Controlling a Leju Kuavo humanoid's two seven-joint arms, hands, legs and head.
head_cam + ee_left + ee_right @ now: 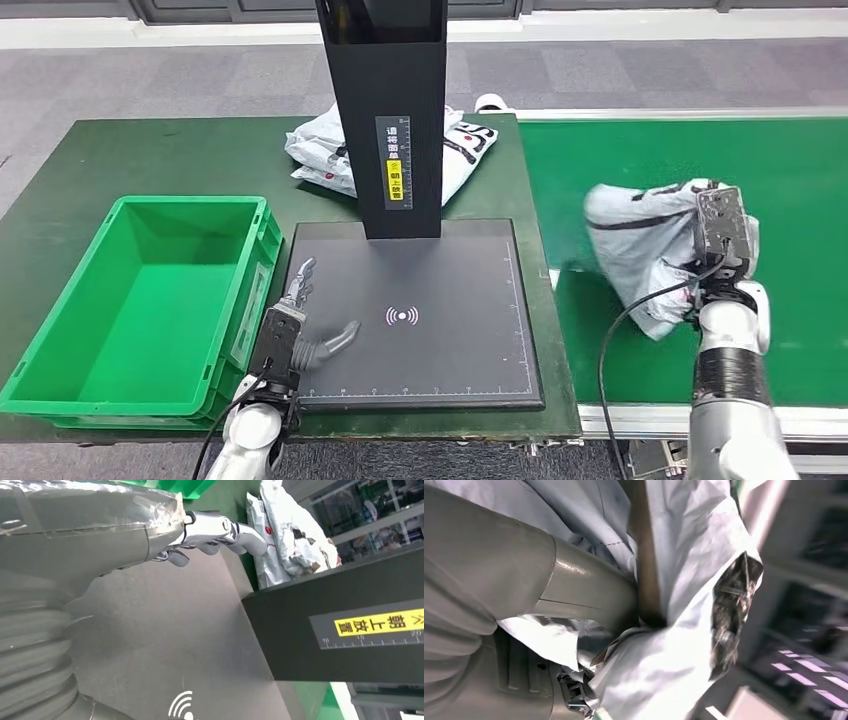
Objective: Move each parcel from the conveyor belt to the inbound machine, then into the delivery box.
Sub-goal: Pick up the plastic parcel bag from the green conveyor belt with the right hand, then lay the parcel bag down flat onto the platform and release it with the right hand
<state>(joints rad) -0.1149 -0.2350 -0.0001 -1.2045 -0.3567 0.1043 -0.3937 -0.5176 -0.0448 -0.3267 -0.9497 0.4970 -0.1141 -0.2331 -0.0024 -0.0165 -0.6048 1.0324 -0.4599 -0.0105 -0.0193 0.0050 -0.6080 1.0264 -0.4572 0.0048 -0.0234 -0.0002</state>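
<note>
My right hand (722, 262) is clamped on a crumpled grey-white plastic mailer parcel (640, 245), over the green conveyor belt (790, 180) on the right of the scene. In the right wrist view my thick grey thumb (589, 597) presses into the folds of the parcel's wrinkled film (684, 610), which wraps around my hand; whether the parcel is touching the belt or clear of it I cannot tell.

My left hand (300, 335) holds nothing, its fingers apart, resting low over the near left corner of the flat black scanning plate of the inbound machine (470, 330). In the left wrist view my silvery fingers (225, 530) reach out above the dark plate (165, 630), which bears a white wireless symbol (181, 706).

The machine's tall black upright column (385, 110) rises from the far edge of the plate, with a yellow label (395, 180) on its front. Behind the column, on the dark green table (150, 150), lies a pile of white plastic parcels with red and black printing (460, 145).

To the left of the plate, just beside it, stands the green plastic delivery box (70, 290), with nothing visible inside.
</note>
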